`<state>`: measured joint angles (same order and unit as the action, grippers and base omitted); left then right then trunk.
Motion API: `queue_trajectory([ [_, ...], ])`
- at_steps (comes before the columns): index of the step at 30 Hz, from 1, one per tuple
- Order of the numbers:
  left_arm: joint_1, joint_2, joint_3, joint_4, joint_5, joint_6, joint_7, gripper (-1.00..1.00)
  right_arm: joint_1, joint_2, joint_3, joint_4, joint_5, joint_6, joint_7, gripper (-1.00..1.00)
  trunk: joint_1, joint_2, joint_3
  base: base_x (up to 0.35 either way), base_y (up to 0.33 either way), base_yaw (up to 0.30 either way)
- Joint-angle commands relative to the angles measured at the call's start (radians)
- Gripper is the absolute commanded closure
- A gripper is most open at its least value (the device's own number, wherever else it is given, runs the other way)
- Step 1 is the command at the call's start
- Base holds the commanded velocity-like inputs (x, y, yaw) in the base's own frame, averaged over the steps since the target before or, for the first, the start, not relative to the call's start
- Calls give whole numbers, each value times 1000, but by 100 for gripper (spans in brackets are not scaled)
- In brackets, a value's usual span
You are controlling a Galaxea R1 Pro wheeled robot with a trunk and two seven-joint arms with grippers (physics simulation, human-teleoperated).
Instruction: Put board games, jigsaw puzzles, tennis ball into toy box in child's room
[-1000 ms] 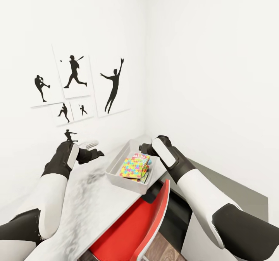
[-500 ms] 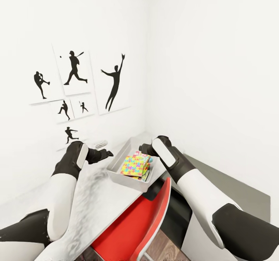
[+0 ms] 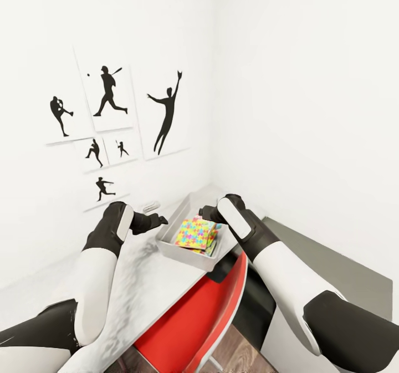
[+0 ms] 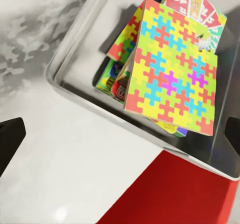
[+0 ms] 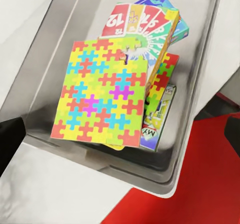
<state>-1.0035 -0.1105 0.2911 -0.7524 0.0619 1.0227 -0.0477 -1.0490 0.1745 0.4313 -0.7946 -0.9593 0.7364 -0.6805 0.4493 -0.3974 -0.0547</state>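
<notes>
A jigsaw puzzle [image 3: 195, 234] lies on top of the board games [image 5: 159, 24] inside the toy box [image 3: 176, 251] at the table's [image 3: 141, 284] far end. The left gripper [image 3: 160, 219] hovers just left of it, the right gripper [image 3: 204, 213] over its far rim; both spread wide, holding nothing.

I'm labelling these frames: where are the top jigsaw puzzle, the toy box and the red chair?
jigsaw puzzle [image 5: 100, 94]: right wrist view, middle of its top face.
toy box [image 4: 75, 49]: left wrist view, sloping side wall.
red chair [image 3: 194, 317]: head view, middle of the backrest.

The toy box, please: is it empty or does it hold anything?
Not empty: the toy box holds a jigsaw puzzle lying atop board games.
</notes>
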Motion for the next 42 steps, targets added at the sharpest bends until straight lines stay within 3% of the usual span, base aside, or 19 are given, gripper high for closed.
queue_trajectory([
  [1, -1, -2, 5, -1, 1, 5, 0, -100, -1, 0, 1, 0, -9, 1, -10, -100, 1, -3, -4, 0, 0, 65],
  [15, -1, 1, 8, -23, 13, 19, -7, -100, 0, 0, -4, 3, -8, 1, -10, -100, 1, -3, -27, 0, 0, 66],
  [19, -1, 1, 10, -71, 33, 23, -11, -100, -1, 0, -10, 3, -8, 1, -9, -100, 1, -3, -33, 0, 0, 67],
  [26, 0, 5, 4, -115, 131, 24, -13, -100, -2, 0, -13, 0, -7, 1, -8, -100, 1, -3, -44, 0, 0, 53],
  [30, 0, 7, 1, -119, 167, 24, -13, -100, -2, 0, -13, -7, -5, 1, -9, -100, 1, -3, -46, 0, 0, 11],
  [42, 0, 9, -1, -120, 182, 24, -14, -100, -2, 0, -11, -8, -4, 1, -10, -100, 1, -3, -47, 0, 0, -134],
])
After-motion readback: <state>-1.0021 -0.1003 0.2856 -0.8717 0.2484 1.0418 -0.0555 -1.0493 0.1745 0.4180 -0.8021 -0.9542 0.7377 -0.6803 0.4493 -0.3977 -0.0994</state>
